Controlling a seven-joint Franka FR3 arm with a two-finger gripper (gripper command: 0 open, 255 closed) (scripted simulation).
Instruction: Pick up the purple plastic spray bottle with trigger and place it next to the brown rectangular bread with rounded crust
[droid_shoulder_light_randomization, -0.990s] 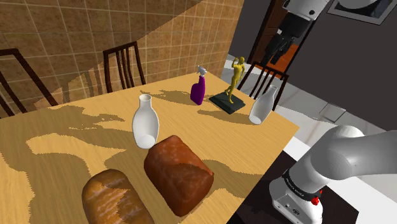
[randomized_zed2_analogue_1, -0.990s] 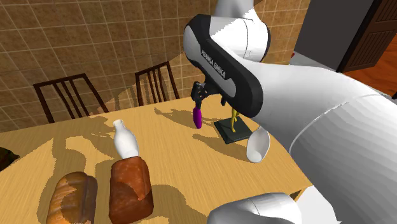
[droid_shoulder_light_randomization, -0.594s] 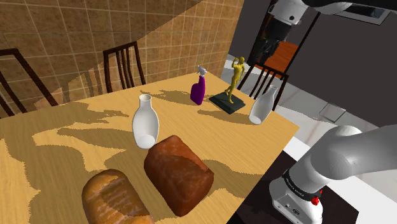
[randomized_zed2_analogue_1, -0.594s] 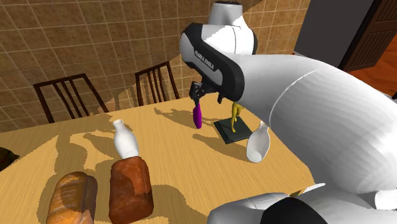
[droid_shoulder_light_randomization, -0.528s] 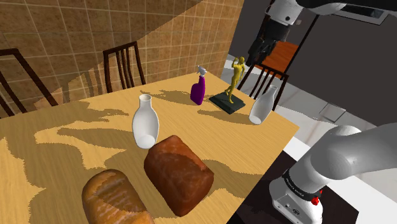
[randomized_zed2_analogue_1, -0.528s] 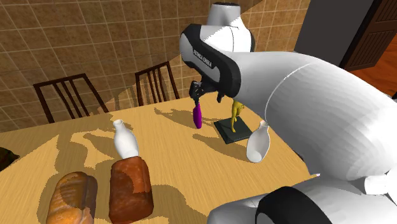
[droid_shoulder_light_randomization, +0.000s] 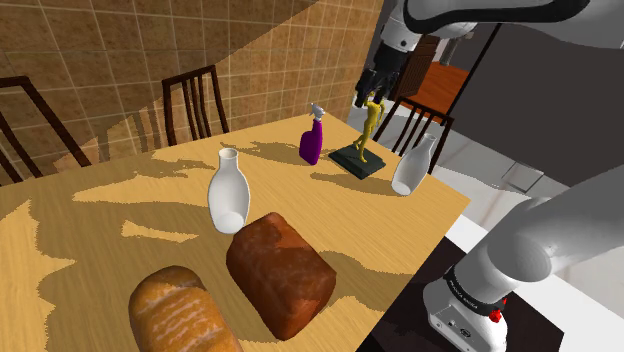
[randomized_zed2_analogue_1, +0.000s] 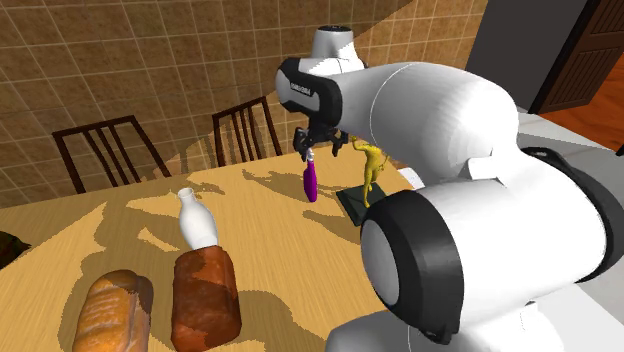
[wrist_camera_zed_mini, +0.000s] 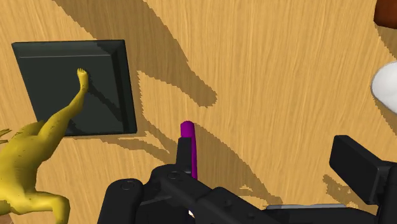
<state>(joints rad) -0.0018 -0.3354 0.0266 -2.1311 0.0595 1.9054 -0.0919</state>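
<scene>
The purple spray bottle (droid_shoulder_light_randomization: 311, 145) with a grey trigger head stands upright at the far side of the wooden table (droid_shoulder_light_randomization: 120, 215), also seen as the purple bottle (randomized_zed2_analogue_1: 311, 184). In the wrist view the bottle (wrist_camera_zed_mini: 189, 147) lies just off one fingertip, untouched. My gripper (droid_shoulder_light_randomization: 370, 95) hangs open above the table, over the yellow figurine and to the shoulder view's right of the bottle. From the second exterior view the gripper (randomized_zed2_analogue_1: 320, 148) hovers just above the bottle's top. The dark brown rectangular loaf (droid_shoulder_light_randomization: 280, 272) lies at the table's near side; the same loaf (randomized_zed2_analogue_1: 205, 293) shows opposite.
A yellow figurine (droid_shoulder_light_randomization: 371, 120) on a dark square base (droid_shoulder_light_randomization: 357, 161) stands close beside the bottle. A white vase (droid_shoulder_light_randomization: 228, 190) stands between bottle and loaf. A white bottle (droid_shoulder_light_randomization: 413, 165) sits near the table edge. A lighter loaf (droid_shoulder_light_randomization: 180, 312) lies beside the dark one. Chairs (droid_shoulder_light_randomization: 195, 100) line the far side.
The arm has swung towards the shoulder view's left and lower, bringing the gripper from beyond the table to just above the figurine and bottle. The bottle has not moved.
</scene>
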